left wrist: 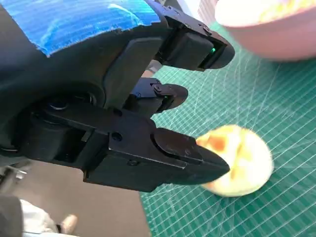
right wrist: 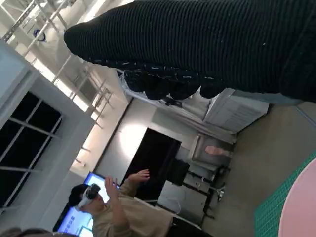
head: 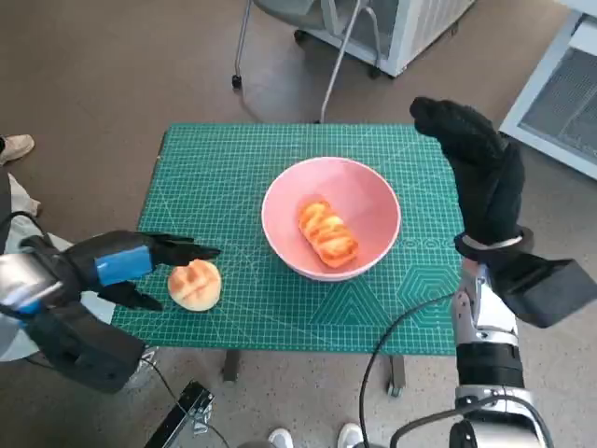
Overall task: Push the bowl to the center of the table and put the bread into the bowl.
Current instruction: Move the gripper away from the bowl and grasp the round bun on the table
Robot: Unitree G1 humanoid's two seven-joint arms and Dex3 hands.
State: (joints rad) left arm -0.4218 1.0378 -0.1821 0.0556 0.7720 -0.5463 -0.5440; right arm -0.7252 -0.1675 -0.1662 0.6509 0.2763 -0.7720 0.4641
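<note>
1. Desk [head: 224,168], green mat: open surface beyond the left hand; its near edge runs just under that hand.
2. Pink bowl [head: 331,217] mid-desk, holding a long bread [head: 327,232]; well apart from the left hand, just beside the right.
3. Right hand [head: 478,173] raised upright off the desk's side edge, holding nothing; fingers mostly hidden.
4. Left hand [head: 126,264], fingers apart, is above and just short of the round bread [head: 195,285]; no contact.

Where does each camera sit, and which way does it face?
Head view: looks steeply down at the table; both hands show, left hand, right hand.
Left wrist view: behind the left hand, facing the round bread.
Right wrist view: behind the glove, facing the room and a person.
All three show the pink bowl.
</note>
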